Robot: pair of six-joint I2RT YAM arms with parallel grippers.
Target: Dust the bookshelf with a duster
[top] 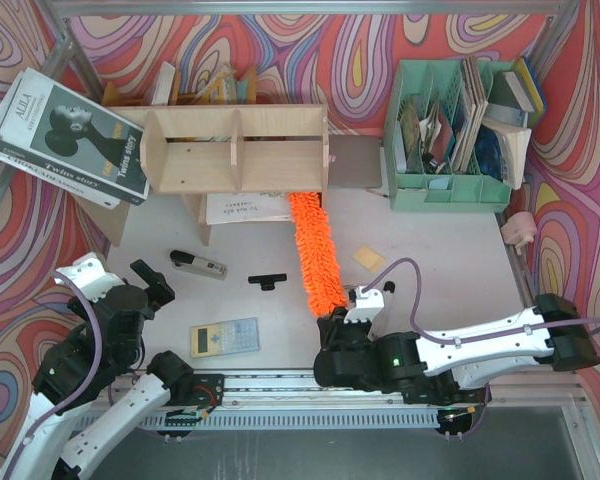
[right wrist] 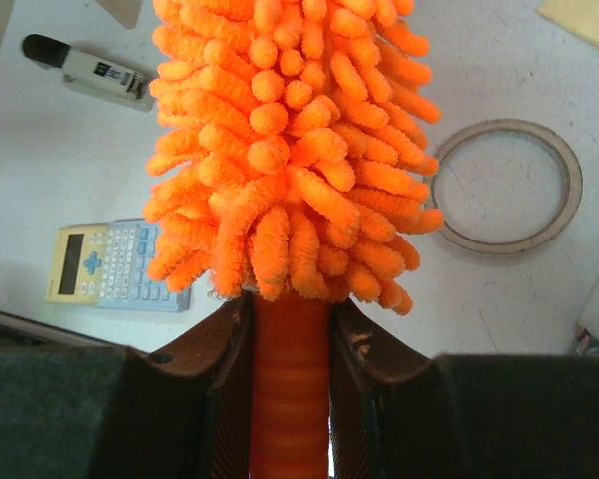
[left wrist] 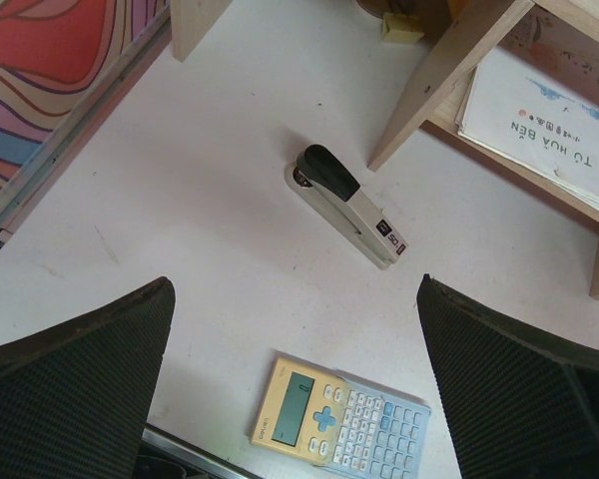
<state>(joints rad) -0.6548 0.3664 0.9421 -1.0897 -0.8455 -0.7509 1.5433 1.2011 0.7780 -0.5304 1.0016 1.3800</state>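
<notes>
Two right fingers [right wrist: 352, 367] pinch the thin plastic handle [right wrist: 290, 399] of the long fluffy orange duster [right wrist: 290, 150]; your left fingers [left wrist: 80, 359] stand wide, empty. It looks light and soft, so hold the handle.

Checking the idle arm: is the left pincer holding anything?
No, the left pincer is wide open and grips nothing.

Fluffy orange duster [top: 315, 255] points its tip under the plywood bookshelf [top: 235, 150].
</notes>
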